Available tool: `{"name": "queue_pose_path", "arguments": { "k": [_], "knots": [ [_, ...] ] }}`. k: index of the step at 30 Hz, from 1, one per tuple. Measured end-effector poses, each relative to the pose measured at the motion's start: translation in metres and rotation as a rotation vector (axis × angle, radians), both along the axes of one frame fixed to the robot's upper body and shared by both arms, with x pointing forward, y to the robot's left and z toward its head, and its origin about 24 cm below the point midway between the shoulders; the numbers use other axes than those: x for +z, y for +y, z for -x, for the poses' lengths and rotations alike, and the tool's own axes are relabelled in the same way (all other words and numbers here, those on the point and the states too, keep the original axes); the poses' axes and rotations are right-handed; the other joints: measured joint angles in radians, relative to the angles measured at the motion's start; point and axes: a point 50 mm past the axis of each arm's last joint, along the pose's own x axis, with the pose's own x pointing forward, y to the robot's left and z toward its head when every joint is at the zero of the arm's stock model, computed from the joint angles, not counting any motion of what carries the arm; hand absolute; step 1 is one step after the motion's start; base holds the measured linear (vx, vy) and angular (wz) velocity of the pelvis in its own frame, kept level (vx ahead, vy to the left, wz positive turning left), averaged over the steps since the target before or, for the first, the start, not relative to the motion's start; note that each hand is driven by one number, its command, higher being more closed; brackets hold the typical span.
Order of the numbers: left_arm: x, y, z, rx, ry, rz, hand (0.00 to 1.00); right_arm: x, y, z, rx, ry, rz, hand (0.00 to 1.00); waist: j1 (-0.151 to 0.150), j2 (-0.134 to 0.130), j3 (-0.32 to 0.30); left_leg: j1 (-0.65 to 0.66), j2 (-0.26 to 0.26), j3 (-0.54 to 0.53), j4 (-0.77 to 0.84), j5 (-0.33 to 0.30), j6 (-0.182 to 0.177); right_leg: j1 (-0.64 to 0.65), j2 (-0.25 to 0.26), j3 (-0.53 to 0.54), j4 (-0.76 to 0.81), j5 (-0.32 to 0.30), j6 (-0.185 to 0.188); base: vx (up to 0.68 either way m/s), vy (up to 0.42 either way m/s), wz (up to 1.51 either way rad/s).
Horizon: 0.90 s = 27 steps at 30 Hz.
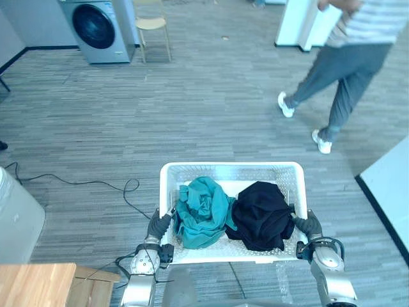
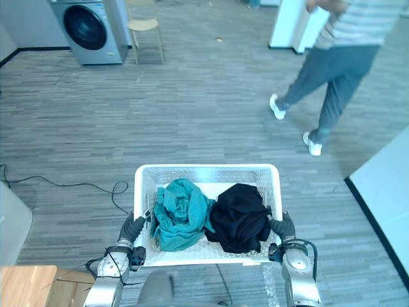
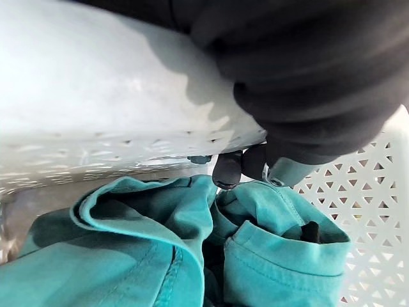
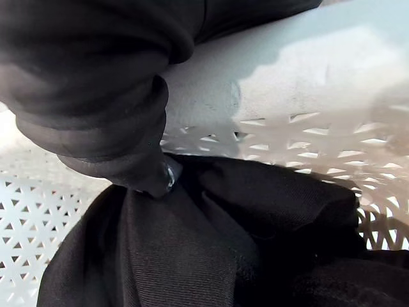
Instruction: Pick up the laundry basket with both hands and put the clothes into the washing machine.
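White perforated plastic forms the laundry basket, a rectangular tub with lattice walls and a smooth, broad rim. It sits close in front of the robot, over the grey plank floor, held between the two robot hands at its short sides. Inside, a crumpled teal garment fills the left half and a bunched black garment fills the right half; the two touch along the middle and both lie below the rim.

The left robot hand grips the basket's left edge near its middle, its dark cover lying over the rim and its dark fingertips curled down inside, just above the teal cloth. The right robot hand mirrors it on the right edge, hooked over the rim with its tip against the black cloth.

Well apart, by the floor's far left corner, stands the washing machine with its round door closed, a chair just beside it. A person is in mid-stride at the far right.
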Motion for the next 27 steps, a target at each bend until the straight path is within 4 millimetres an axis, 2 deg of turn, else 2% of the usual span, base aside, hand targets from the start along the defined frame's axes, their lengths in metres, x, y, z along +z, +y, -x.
{"name": "queue_pose_path", "arguments": {
  "k": [1, 2, 3, 4, 5, 6, 7, 8, 9, 10, 11, 12, 13, 14, 16, 17, 18, 19, 20, 22, 23, 24, 25, 26, 27],
  "knots": [
    [0.000, 0.003, 0.000, 0.003, 0.000, -0.005, 1.00, -0.001, 0.002, 0.000, 0.005, 0.002, -0.004, 1.00, -0.004, 0.002, 0.002, -0.024, -0.011, 0.022, -0.086, -0.001, 0.002, 0.013, -0.011, 0.005, -0.015, -0.010, -0.010, 0.29, 0.191, -0.25],
    [0.000, 0.006, 0.001, 0.005, 0.002, -0.004, 1.00, -0.001, 0.004, 0.000, 0.013, 0.005, -0.007, 1.00, -0.005, -0.006, 0.009, -0.047, -0.019, 0.064, -0.303, 0.007, 0.001, 0.035, -0.028, 0.004, -0.047, -0.023, -0.005, 0.27, 0.141, -0.02],
    [0.000, 0.005, 0.002, 0.009, 0.002, 0.003, 1.00, -0.001, 0.004, 0.000, 0.015, 0.004, -0.004, 1.00, -0.006, -0.002, 0.009, -0.047, -0.021, 0.076, -0.421, 0.017, -0.012, 0.051, -0.034, 0.005, -0.060, -0.034, -0.008, 0.37, 0.173, 0.13],
    [0.000, 0.003, 0.002, 0.012, 0.002, 0.017, 1.00, -0.001, 0.002, 0.001, 0.012, 0.004, 0.001, 1.00, -0.007, 0.009, 0.016, -0.045, -0.036, 0.070, -0.639, 0.064, -0.047, 0.093, -0.045, 0.002, -0.078, -0.065, -0.009, 0.50, 0.258, 0.22],
    [-0.001, 0.005, 0.004, 0.023, 0.006, 0.022, 1.00, -0.001, 0.004, 0.000, 0.014, 0.006, -0.003, 1.00, -0.002, -0.004, 0.015, -0.033, -0.060, 0.067, -0.671, 0.197, -0.047, 0.103, -0.067, 0.005, -0.066, -0.117, -0.026, 0.52, 0.294, 0.21],
    [0.001, 0.007, 0.005, 0.033, -0.003, 0.021, 1.00, 0.000, 0.006, -0.002, 0.023, -0.003, -0.006, 1.00, -0.004, -0.011, 0.012, -0.039, -0.089, 0.066, -0.644, 0.206, -0.019, 0.100, -0.087, 0.008, -0.044, -0.149, -0.041, 0.55, 0.315, 0.09],
    [0.007, 0.011, 0.006, 0.049, -0.027, 0.017, 1.00, 0.003, 0.010, -0.008, 0.043, -0.018, -0.006, 1.00, -0.005, -0.048, 0.021, -0.047, -0.135, 0.076, -0.595, 0.147, 0.059, 0.095, -0.127, 0.005, 0.015, -0.186, -0.025, 0.50, 0.260, 0.04],
    [0.009, 0.015, 0.009, 0.069, -0.032, 0.015, 1.00, 0.003, 0.015, -0.010, 0.056, -0.022, -0.015, 1.00, -0.003, -0.070, 0.019, -0.050, -0.160, 0.097, -0.546, 0.089, 0.109, 0.040, -0.160, 0.012, 0.164, -0.205, 0.051, 0.52, 0.252, 0.00],
    [0.008, 0.017, 0.012, 0.078, -0.029, 0.015, 1.00, 0.002, 0.018, -0.010, 0.063, -0.021, -0.019, 1.00, -0.001, -0.078, 0.016, -0.041, -0.169, 0.110, -0.532, 0.059, 0.115, -0.005, -0.165, 0.015, 0.278, -0.211, 0.096, 0.55, 0.263, -0.04],
    [0.006, 0.021, 0.017, 0.096, -0.017, 0.013, 1.00, -0.001, 0.021, -0.010, 0.070, -0.010, -0.028, 1.00, -0.004, -0.086, 0.018, 0.002, -0.194, 0.124, -0.515, 0.003, 0.128, -0.104, -0.179, 0.027, 0.558, -0.165, 0.212, 0.56, 0.275, -0.06],
    [0.005, 0.024, 0.022, 0.094, -0.002, -0.002, 1.00, -0.010, 0.026, -0.007, 0.070, 0.023, -0.053, 1.00, -0.007, -0.101, 0.027, 0.089, -0.224, 0.141, -0.527, -0.042, 0.137, -0.196, -0.189, 0.054, 0.839, -0.054, 0.349, 0.69, 0.319, 0.08],
    [0.004, 0.026, 0.029, 0.083, 0.023, -0.014, 1.00, -0.018, 0.029, 0.001, 0.069, 0.059, -0.062, 1.00, -0.022, -0.098, 0.028, 0.182, -0.247, 0.136, -0.546, -0.072, 0.151, -0.252, -0.183, 0.049, 1.040, -0.011, 0.345, 0.58, 0.257, 0.21],
    [0.005, 0.027, 0.032, 0.078, 0.028, -0.020, 1.00, -0.020, 0.030, 0.005, 0.065, 0.066, -0.064, 1.00, -0.033, -0.094, 0.030, 0.229, -0.254, 0.130, -0.562, -0.083, 0.160, -0.271, -0.183, 0.028, 1.101, -0.008, 0.344, 0.59, 0.218, 0.31],
    [0.008, 0.026, 0.035, 0.074, 0.023, -0.023, 1.00, -0.019, 0.030, 0.012, 0.056, 0.063, -0.069, 1.00, -0.040, -0.086, 0.031, 0.294, -0.263, 0.117, -0.596, -0.093, 0.173, -0.313, -0.182, -0.009, 1.150, -0.011, 0.338, 0.59, 0.184, 0.26],
    [0.014, 0.025, 0.033, 0.056, -0.002, -0.031, 1.00, -0.014, 0.028, 0.021, 0.035, 0.036, -0.072, 1.00, -0.042, -0.071, 0.028, 0.386, -0.269, 0.087, -0.673, -0.112, 0.169, -0.430, -0.172, -0.085, 1.139, -0.042, 0.282, 0.58, 0.153, 0.27],
    [0.018, 0.024, 0.030, 0.036, -0.018, -0.036, 1.00, -0.010, 0.027, 0.023, 0.016, 0.014, -0.076, 1.00, -0.066, -0.062, 0.025, 0.440, -0.269, 0.049, -0.728, -0.113, 0.167, -0.490, -0.183, -0.164, 1.040, -0.073, 0.228, 0.57, 0.102, 0.76],
    [0.020, 0.020, 0.025, 0.016, -0.032, -0.032, 1.00, -0.008, 0.025, 0.027, -0.006, 0.004, -0.082, 1.00, -0.090, -0.060, 0.026, 0.506, -0.271, 0.016, -0.778, -0.118, 0.158, -0.526, -0.216, -0.245, 0.886, -0.086, 0.215, 0.60, 0.083, 0.82],
    [0.020, 0.018, 0.024, 0.009, -0.035, -0.023, 1.00, -0.008, 0.022, 0.029, -0.019, 0.000, -0.087, 1.00, -0.091, -0.061, 0.026, 0.541, -0.272, 0.007, -0.801, -0.122, 0.152, -0.535, -0.229, -0.280, 0.784, -0.081, 0.205, 0.65, 0.068, 0.60],
    [0.020, 0.017, 0.024, -0.003, -0.035, -0.010, 1.00, -0.008, 0.021, 0.034, -0.032, 0.003, -0.093, 1.00, -0.089, -0.059, 0.020, 0.606, -0.271, 0.002, -0.841, -0.142, 0.119, -0.534, -0.240, -0.345, 0.514, -0.036, 0.165, 0.55, 0.039, 0.22],
    [0.020, 0.018, 0.024, -0.004, -0.035, 0.007, 1.00, -0.005, 0.020, 0.035, -0.033, -0.009, -0.087, 1.00, -0.095, -0.079, 0.007, 0.690, -0.270, -0.025, -0.867, -0.204, 0.101, -0.517, -0.218, -0.375, 0.188, 0.048, 0.149, 0.87, -0.027, 0.40],
    [0.017, 0.018, 0.026, 0.004, -0.020, 0.011, 1.00, -0.006, 0.020, 0.037, -0.029, -0.001, -0.082, 1.00, -0.109, -0.071, -0.006, 0.756, -0.238, -0.052, -0.872, -0.249, 0.043, -0.521, -0.180, -0.337, 0.173, 0.089, 0.121, 0.76, -0.060, 0.67],
    [0.014, 0.019, 0.028, 0.010, -0.007, 0.014, 1.00, -0.007, 0.021, 0.038, -0.028, 0.008, -0.082, 1.00, -0.119, -0.064, -0.017, 0.774, -0.217, -0.077, -0.844, -0.261, 0.021, -0.520, -0.158, -0.309, 0.216, 0.114, 0.089, 0.84, -0.160, 0.91],
    [0.009, 0.018, 0.030, 0.016, 0.015, 0.021, 1.00, -0.009, 0.021, 0.042, -0.030, 0.024, -0.077, 1.00, -0.143, -0.055, -0.036, 0.729, -0.182, -0.122, -0.646, -0.261, 0.021, -0.506, -0.111, -0.272, 0.291, 0.176, 0.004, 0.86, -0.221, 0.88],
    [0.007, 0.011, 0.031, 0.024, 0.018, 0.057, 1.00, -0.005, 0.012, 0.044, -0.025, 0.017, -0.044, 1.00, -0.143, 0.026, -0.051, 0.601, -0.116, -0.133, -0.325, -0.202, 0.012, -0.482, -0.045, -0.321, 0.331, 0.149, -0.005, 1.03, -0.238, 0.54],
    [0.006, 0.010, 0.031, 0.034, 0.018, 0.071, 1.00, -0.002, 0.010, 0.043, -0.014, 0.008, -0.030, 1.00, -0.136, 0.050, -0.054, 0.534, -0.086, -0.130, -0.165, -0.109, 0.002, -0.464, -0.022, -0.323, 0.343, 0.112, -0.023, 0.84, -0.142, -0.31]
  ]
}}
